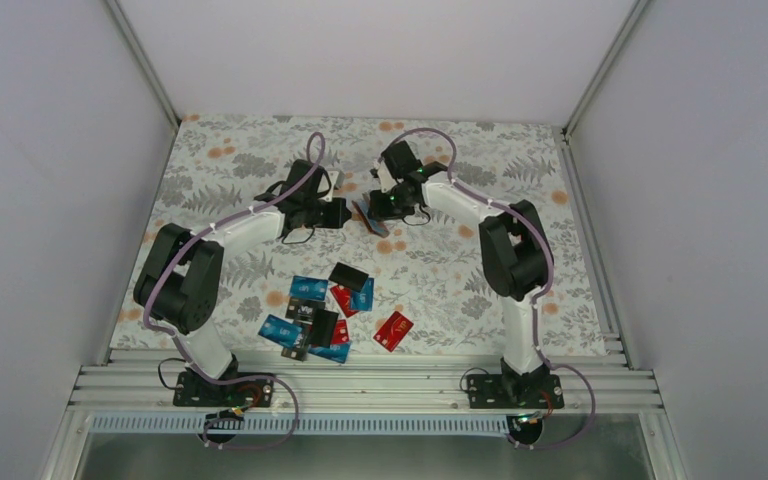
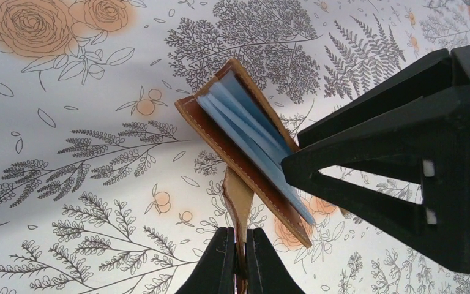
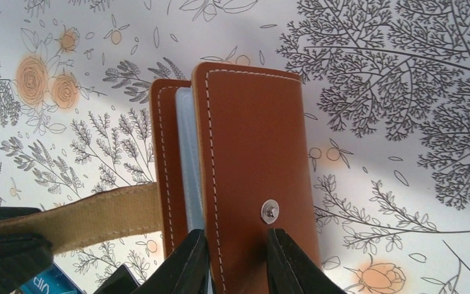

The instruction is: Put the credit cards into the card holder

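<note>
The card holder [image 3: 251, 153] is held at the far centre of the table [image 1: 570, 270], between both arms. The left gripper [image 2: 240, 260] has its jaws pinched narrow on the tan strap [image 2: 237, 202]. The right gripper [image 3: 237, 260] has its jaws part open around one brown cover. The credit cards [image 1: 322, 310] lie scattered at near centre.

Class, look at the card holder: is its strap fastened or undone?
Undone. The strap is pulled sideways, clear of the bare snap stud on the card holder, its end pinched by the left gripper.
</note>
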